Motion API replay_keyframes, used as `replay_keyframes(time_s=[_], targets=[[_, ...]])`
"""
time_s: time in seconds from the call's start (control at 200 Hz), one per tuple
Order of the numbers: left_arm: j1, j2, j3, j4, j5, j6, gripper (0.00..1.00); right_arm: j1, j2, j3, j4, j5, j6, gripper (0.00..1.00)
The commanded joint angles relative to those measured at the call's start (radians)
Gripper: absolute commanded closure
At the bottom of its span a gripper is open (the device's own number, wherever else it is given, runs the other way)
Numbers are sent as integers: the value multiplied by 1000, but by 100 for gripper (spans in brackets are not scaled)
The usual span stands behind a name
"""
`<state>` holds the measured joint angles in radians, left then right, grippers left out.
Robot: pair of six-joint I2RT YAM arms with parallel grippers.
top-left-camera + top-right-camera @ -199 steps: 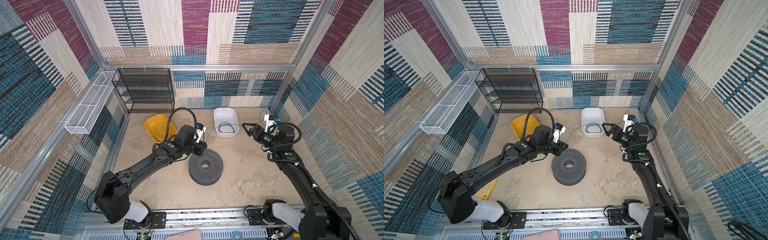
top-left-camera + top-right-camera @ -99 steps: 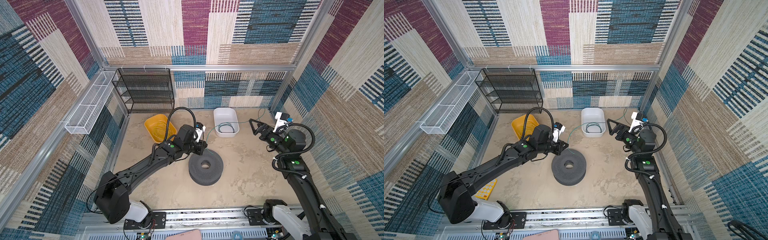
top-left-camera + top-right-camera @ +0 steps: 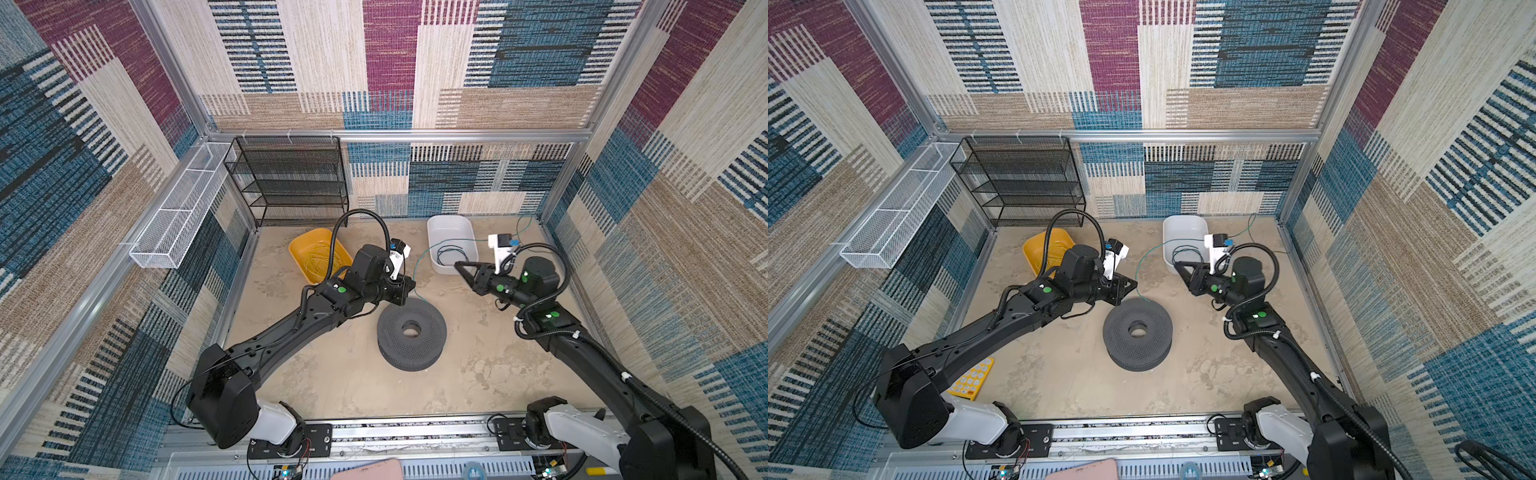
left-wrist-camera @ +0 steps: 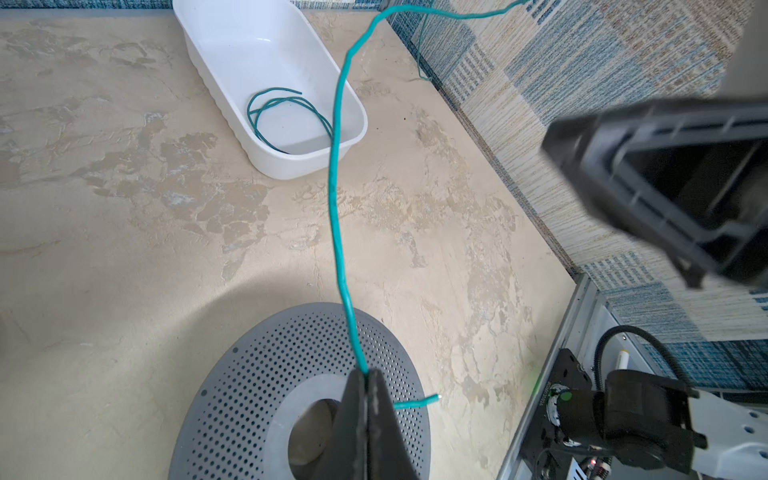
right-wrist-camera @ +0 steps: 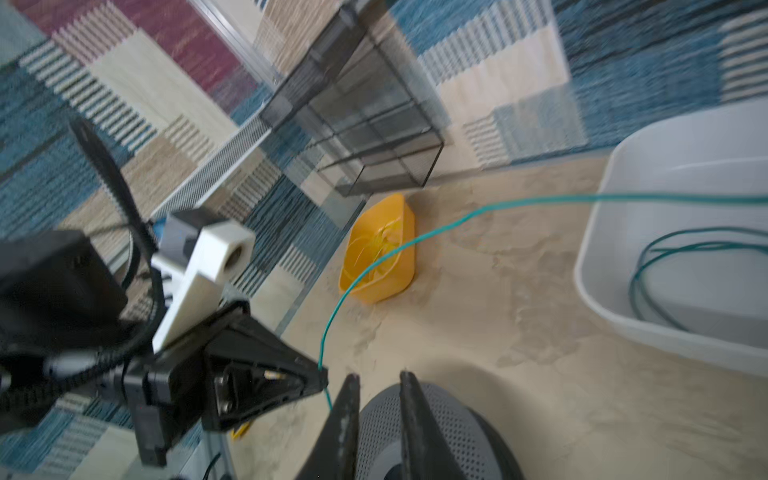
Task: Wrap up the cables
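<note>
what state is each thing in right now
left tool, shut on teal cable near its end
right tool, slightly open, holding nothing
teal cable, held up, arcing across white bin
second cable, loosely coiled inside white bin
spool, lying flat
yellow bin, holding yellow wire loops

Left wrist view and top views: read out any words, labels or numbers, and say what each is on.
Nothing reads clearly.
Black round joint housing by the rail, left wrist view: pale lettering, too blurred to read.
Yellow flat panel with white cells, in a top view: marks too small to read.
White plastic tub, grey perforated spool: no lettering shows.
</note>
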<state>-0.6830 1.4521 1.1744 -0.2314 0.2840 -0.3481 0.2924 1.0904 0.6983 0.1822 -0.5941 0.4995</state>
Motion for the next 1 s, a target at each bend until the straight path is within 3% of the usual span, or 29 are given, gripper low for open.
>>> replay_keyframes(time_s=[0.0, 0.14, 0.285, 0.506, 0.997], targets=[[1, 8, 8, 2, 39, -12, 100, 25, 17, -36, 81, -9, -24, 77], [1, 2, -12, 9, 37, -18, 100, 50, 78, -43, 206, -68, 90, 53], [0, 7, -14, 7, 38, -22, 100, 126, 150, -52, 343, -82, 184, 52], [0, 8, -16, 6, 58, -22, 100, 182, 214, -40, 421, -9, 241, 64], [1, -12, -47, 31, 92, -23, 100, 190, 325, 20, 459, 7, 295, 77]])
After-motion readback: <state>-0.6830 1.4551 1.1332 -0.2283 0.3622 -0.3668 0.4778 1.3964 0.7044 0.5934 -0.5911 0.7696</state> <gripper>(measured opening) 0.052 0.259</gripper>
